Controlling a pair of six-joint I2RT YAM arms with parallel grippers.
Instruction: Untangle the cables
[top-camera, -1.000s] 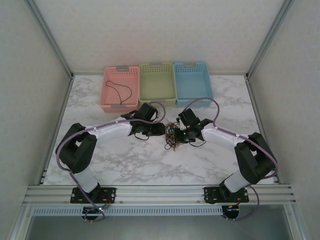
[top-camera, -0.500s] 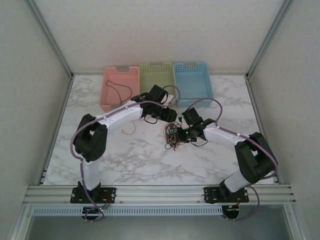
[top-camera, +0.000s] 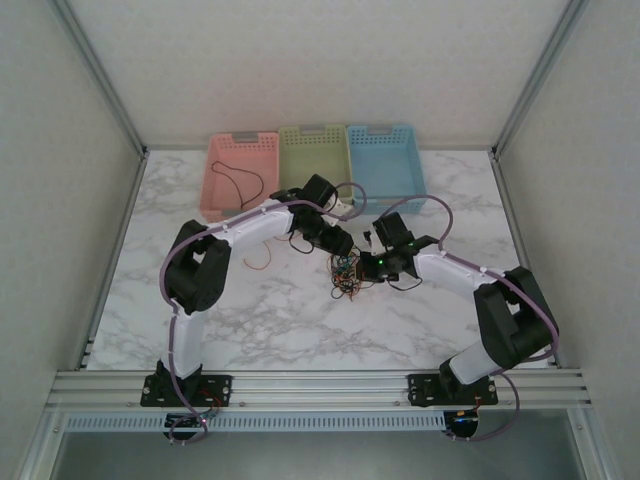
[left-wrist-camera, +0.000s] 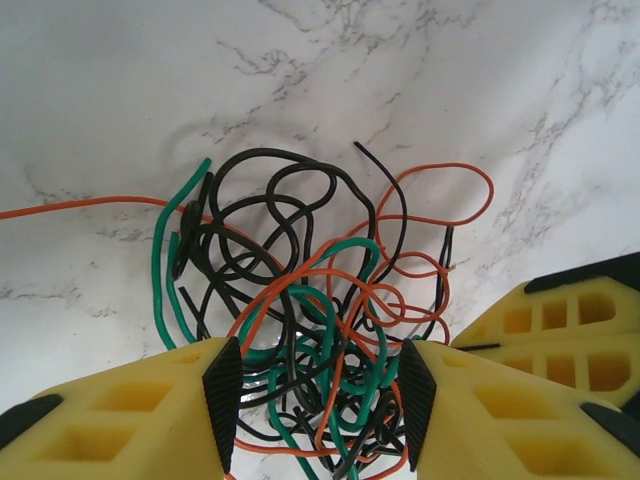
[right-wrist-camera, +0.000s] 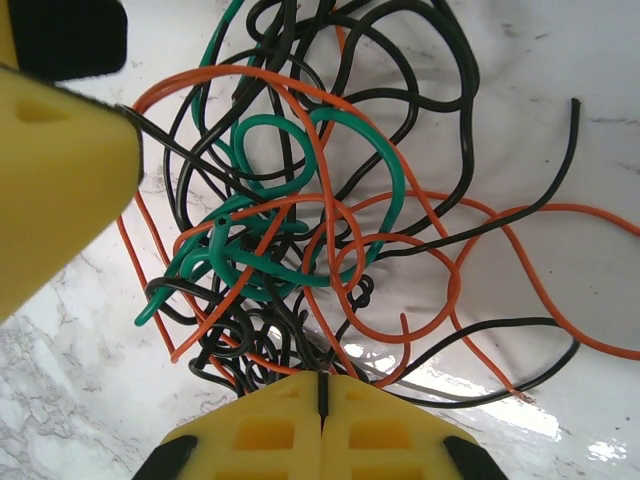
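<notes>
- Strands of the cables run straight into the seam of the right tool. Its fingers are pressed together, and it appears to be pinching a few black ones at the near edge of the knot.
- Fingers of the left tool are spread and straddle the knot's other side. Black, green and orange loops fill the gap between them. Whether the pads actually bear on the wires I cannot tell.
- Judged by look, the wires are very light and limp, yet springy enough to keep their curls. Their smooth coating would likely slip between the pads. A tug on one strand would probably drag the whole clump, so one tool should pin it while the other draws.
- Best holds are probably the free parts. One is the black end poking out ahead of the left tool. Another is the orange strand trailing off to that tool's left across the bench.
- Crossings in the core are stacked too thickly to follow which wire passes over which. The fingers cut off the knot's near part, and the orange strand leaves the frame.
- Far beyond the left tool, a pink basket holds a black loop.
</notes>
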